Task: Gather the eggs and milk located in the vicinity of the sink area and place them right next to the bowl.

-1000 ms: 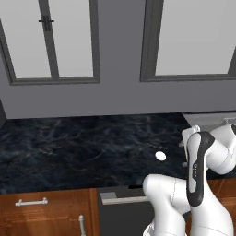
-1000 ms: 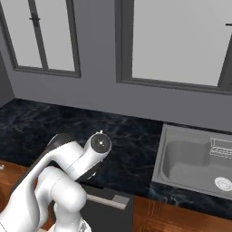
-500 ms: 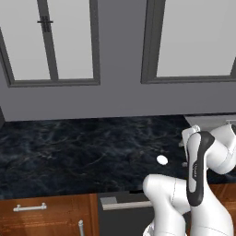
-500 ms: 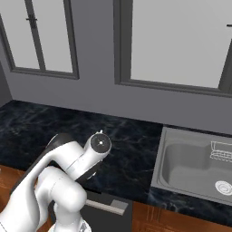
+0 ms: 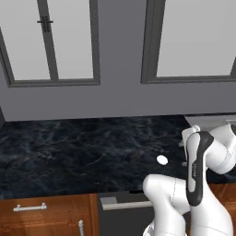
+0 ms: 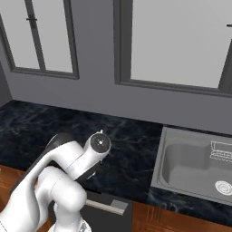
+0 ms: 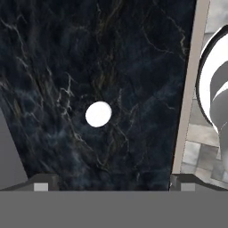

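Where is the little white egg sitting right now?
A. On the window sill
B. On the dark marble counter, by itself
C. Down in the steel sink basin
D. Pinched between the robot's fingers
B: the egg lies alone on the dark marble counter, ahead of the gripper with nothing gripping it, and it also shows on the counter in the left base view.

Stretched wide under the windows [image 5: 50, 39]: a dark marbled counter [image 5: 69, 152], veined pale. Backed by a plain grey wall [image 6: 95, 97]. Fronted by brown wooden cabinets [image 5: 46, 216] with a metal drawer handle [image 5: 30, 208], beside a dark grey appliance panel [image 6: 106, 213].
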Controlling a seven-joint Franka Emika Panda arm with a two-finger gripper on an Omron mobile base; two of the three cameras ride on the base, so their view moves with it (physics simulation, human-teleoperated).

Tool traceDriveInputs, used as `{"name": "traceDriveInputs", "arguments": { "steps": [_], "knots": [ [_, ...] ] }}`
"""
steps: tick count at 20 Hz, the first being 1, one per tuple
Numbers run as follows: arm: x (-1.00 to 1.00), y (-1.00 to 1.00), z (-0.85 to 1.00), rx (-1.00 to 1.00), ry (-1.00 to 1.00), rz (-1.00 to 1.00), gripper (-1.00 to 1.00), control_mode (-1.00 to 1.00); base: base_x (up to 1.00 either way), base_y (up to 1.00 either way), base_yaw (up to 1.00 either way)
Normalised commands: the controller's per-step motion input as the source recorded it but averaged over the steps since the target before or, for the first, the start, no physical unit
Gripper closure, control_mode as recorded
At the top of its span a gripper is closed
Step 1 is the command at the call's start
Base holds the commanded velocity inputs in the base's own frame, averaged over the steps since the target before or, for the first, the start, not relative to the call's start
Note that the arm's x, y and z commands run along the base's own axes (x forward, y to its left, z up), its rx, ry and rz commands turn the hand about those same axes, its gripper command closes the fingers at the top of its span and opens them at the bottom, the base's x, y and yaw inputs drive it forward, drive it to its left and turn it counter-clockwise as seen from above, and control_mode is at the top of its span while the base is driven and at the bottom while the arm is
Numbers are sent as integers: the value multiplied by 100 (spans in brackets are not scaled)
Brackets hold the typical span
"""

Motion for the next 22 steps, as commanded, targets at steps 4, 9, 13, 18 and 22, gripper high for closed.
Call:
{"name": "traceDriveInputs", "arguments": {
  "steps": [4,9,13,18,22],
  "knots": [
    [21,0,0,0,7,-7,-100,-100,0,0,0],
    [38,0,0,0,18,-12,-100,-100,0,0,0],
    [51,0,0,7,30,-14,-100,-100,0,0,0],
    [63,0,0,17,32,-16,-100,-100,0,0,0],
    [67,0,0,27,31,-23,-100,-100,0,0,0]
  ]
}}
